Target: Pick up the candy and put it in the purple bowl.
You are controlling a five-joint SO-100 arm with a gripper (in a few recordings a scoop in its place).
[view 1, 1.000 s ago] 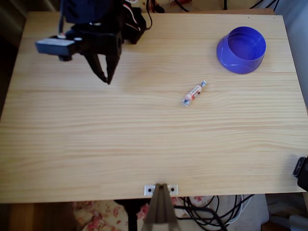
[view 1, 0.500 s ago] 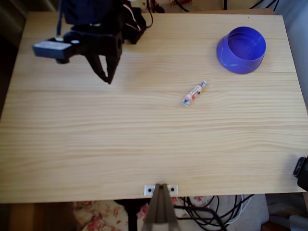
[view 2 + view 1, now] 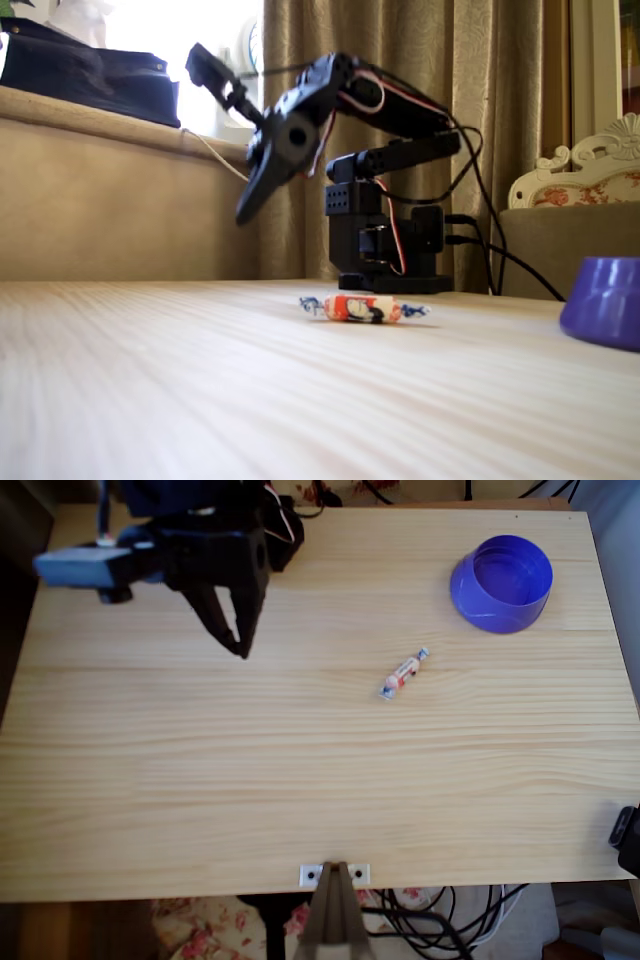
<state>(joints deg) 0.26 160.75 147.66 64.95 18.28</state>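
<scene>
The candy [image 3: 404,672] lies on the bare wood a little right of the middle of the overhead view, turned on a slant with one twisted end toward the upper right and the other toward the lower left. In the fixed view the candy [image 3: 362,308] lies flat near the middle of the frame, orange-red in its middle and bluish at both ends, with nothing touching it.

The table [image 3: 300,800] is pale pine and takes up most of the overhead view; in the fixed view the table [image 3: 200,400] runs across the lower half as a blurred foreground.

The black arm [image 3: 215,550] reaches in from the upper left of the overhead view. In the fixed view its base [image 3: 385,240] stands behind the candy, and the arm bends over toward the upper left of the frame, well above the wood.

The purple bowl [image 3: 503,582] sits upright in the upper right of the overhead view, well apart from the candy. In the fixed view the purple bowl [image 3: 605,300] shows at the right edge, cut off by the frame.

The fingers [image 3: 236,630] point down toward the lower part of the overhead view, slightly parted and meeting near their tips, with nothing between them. In the fixed view the fingers [image 3: 255,195] hang in the air left of the candy, tips slanting down to the left.
</scene>
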